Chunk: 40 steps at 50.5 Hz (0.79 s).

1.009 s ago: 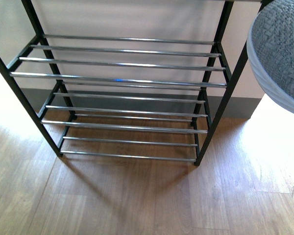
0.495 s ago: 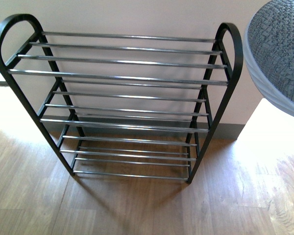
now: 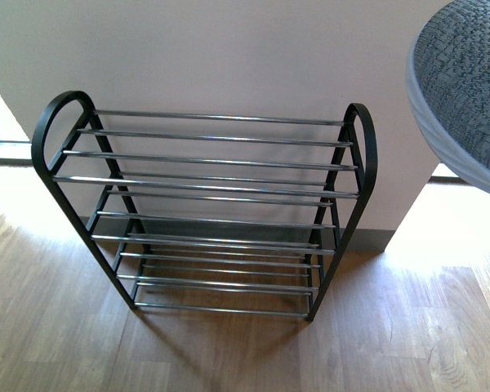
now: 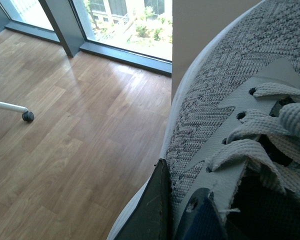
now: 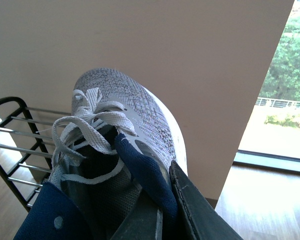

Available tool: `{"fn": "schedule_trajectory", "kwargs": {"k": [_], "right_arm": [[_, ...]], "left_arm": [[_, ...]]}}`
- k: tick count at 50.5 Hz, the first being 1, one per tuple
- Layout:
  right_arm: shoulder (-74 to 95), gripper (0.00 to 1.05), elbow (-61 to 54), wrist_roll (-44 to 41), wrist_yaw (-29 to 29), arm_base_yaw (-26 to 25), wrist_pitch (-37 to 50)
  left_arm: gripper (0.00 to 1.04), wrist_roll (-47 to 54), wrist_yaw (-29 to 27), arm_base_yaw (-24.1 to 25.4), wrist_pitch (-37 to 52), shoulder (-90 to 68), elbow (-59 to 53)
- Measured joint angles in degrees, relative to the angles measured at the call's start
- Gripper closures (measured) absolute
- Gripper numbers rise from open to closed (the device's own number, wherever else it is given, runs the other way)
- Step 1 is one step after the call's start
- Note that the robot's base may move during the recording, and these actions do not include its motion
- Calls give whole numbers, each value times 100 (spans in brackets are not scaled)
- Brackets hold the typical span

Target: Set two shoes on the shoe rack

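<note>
The shoe rack (image 3: 204, 214) stands empty against the wall in the front view, a black frame with rounded side loops and chrome bars. One grey knit sneaker (image 3: 465, 90) fills that view's top right corner, held in the air. In the left wrist view my left gripper (image 4: 180, 215) is shut on the side wall of a grey knit sneaker (image 4: 225, 100), with a dark finger (image 4: 155, 210) outside against the white sole. In the right wrist view my right gripper (image 5: 165, 205) is shut on the navy collar of the other sneaker (image 5: 135, 110), above the rack's end (image 5: 15, 145).
A plain wall (image 3: 229, 57) backs the rack, and wooden floor (image 3: 229, 351) lies in front of it. Floor-level windows (image 4: 135, 25) flank the wall on both sides. A white leg with a black caster (image 4: 26, 116) stands on the floor in the left wrist view.
In the front view the rack has shrunk and slid down the frame, so its whole top with both loops shows now. The sneaker at top right has kept its place.
</note>
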State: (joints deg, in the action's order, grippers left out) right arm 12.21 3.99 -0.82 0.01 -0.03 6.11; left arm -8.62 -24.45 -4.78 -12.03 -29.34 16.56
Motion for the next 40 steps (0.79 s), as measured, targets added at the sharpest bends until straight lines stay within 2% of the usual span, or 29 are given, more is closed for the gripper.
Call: {"fn": "schedule_trajectory", "kwargs": {"k": [40], "right_arm": [[2,103,0,2,20,-2,0]], "left_arm": [[103,0,-13,2,0,-2,0]]}}
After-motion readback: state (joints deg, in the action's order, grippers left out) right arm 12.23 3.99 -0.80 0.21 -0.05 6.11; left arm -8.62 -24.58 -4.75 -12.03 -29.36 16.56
